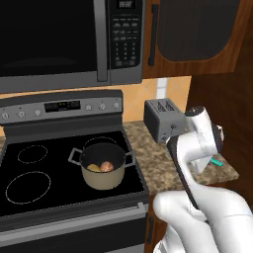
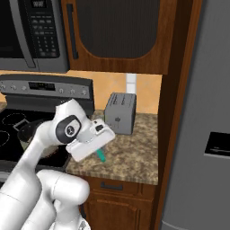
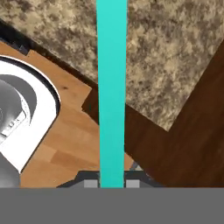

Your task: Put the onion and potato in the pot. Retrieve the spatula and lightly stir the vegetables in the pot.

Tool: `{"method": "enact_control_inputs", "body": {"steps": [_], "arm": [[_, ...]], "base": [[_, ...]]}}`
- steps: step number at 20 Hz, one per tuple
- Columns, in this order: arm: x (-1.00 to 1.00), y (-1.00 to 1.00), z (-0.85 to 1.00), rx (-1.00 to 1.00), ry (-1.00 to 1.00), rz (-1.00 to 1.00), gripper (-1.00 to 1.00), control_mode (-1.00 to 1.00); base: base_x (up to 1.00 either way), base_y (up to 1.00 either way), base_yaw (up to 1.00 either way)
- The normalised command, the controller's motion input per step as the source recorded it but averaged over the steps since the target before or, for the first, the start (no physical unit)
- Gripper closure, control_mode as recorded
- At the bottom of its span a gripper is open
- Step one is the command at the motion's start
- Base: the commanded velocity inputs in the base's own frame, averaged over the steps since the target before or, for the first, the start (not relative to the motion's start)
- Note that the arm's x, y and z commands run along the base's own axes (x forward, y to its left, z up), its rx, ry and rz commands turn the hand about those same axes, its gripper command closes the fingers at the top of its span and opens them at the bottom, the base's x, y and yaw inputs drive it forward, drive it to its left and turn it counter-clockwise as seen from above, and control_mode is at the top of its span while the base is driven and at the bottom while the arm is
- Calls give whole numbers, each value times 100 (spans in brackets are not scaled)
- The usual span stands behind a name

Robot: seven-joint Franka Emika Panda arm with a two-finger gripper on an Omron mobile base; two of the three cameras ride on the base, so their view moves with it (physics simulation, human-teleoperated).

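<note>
The spatula (image 3: pixel 111 87) is in your end effector (image 3: pixel 111 183). In the hand view you can see its teal handle run straight up from between the two dark finger tips, which sit close against it on both sides. So the end effector is closed on the handle. The handle runs off the top of that view, so you cannot see the flat head there.

In the right base view a short bit of the teal handle (image 2: pixel 101 155) pokes out under the white hand, over the speckled stone surface (image 2: pixel 134 152). In the left base view a tiny teal tip (image 1: pixel 216 161) shows just past the hand, near the right end of the surface (image 1: pixel 158 153).

The pot (image 1: pixel 103 169) is well away from your end effector, off to its left side on the black stove top (image 1: pixel 39 163). It sits on the burner at the front right of the stove. Inside the pot you can see the potato (image 1: pixel 94 168) and the onion (image 1: pixel 106 166) lying side by side and touching. The onion is the one nearer to your end effector.

A grey toaster (image 2: pixel 120 112) stands on the surface behind your end effector, by the wall. A microwave (image 1: pixel 64 39) hangs above the stove. Below the end effector, in the hand view, you see the edge of the surface and the wooden floor (image 3: pixel 65 140).
</note>
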Motion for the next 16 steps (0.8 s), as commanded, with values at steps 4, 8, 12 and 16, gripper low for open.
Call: {"method": "enact_control_inputs", "body": {"steps": [4, 8, 12, 16], "arm": [[-6, 70, 100, -38, -9, 54, 100, -100], [10, 89, 100, -41, 1, 30, 100, -100], [40, 100, 78, -43, 20, 8, 100, -100], [57, 100, 62, -44, 23, 0, 100, -100]], "base": [[0, 0, 0], [0, 0, 0], [0, 0, 0], [0, 0, 0]]}}
